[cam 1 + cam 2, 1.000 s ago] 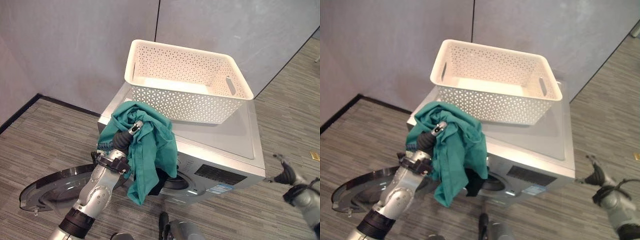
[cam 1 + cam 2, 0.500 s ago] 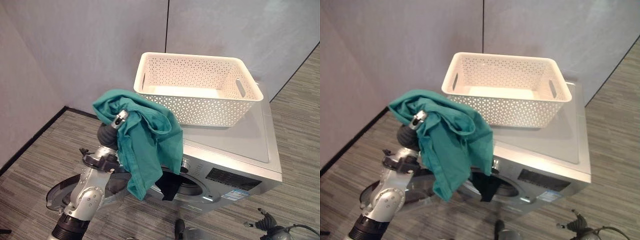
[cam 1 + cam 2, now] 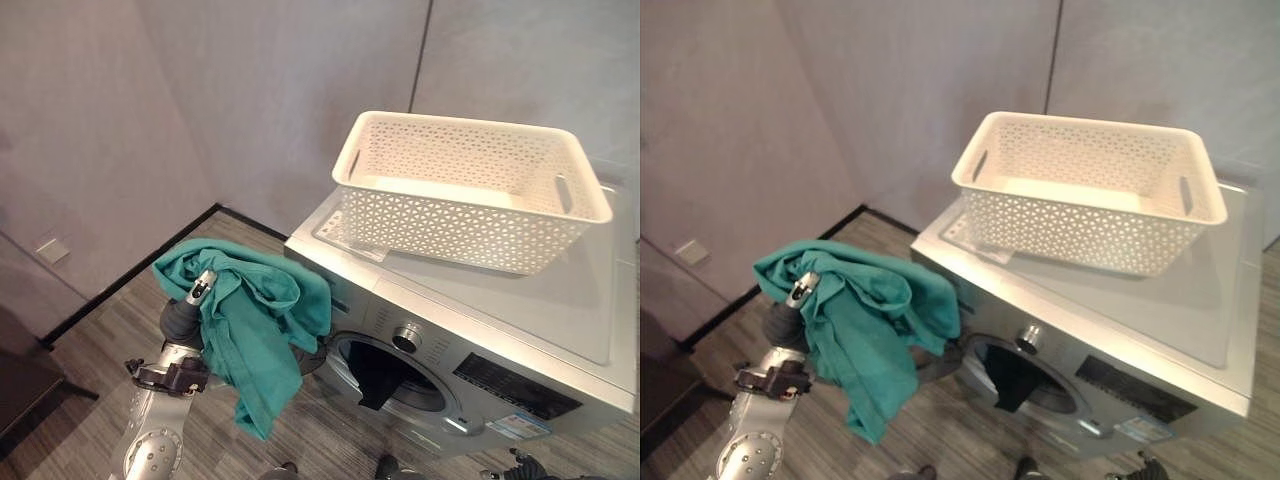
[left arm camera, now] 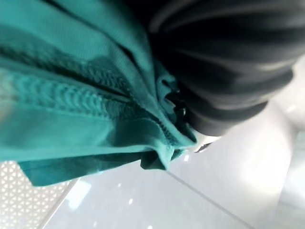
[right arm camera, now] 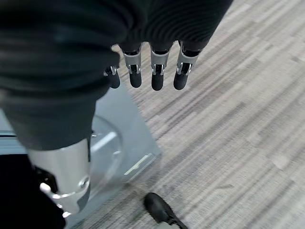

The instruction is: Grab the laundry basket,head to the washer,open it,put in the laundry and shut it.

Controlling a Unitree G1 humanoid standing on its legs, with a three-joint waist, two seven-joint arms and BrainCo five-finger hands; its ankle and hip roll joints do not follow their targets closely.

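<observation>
Hanging lengthwise downward, one teal garment (image 3: pixel 255 340) is pinched in the left hand (image 3: pixel 197 295), fingertips visible; one basket (image 3: pixel 470 190) is sitting atop the washer (image 3: pixel 520 330).

No text, number or sign can be read. The washer (image 3: pixel 480 330) carries a small blue-and-white sticker (image 3: pixel 516 428) at the lower right corner of its front and a dark panel (image 3: pixel 520 386) just above that, with pale marks too small to make out. A knob (image 3: pixel 405 335) sits at the front's top edge, with no legible markings. The basket (image 3: pixel 470 190) on the lid bears no print.
</observation>
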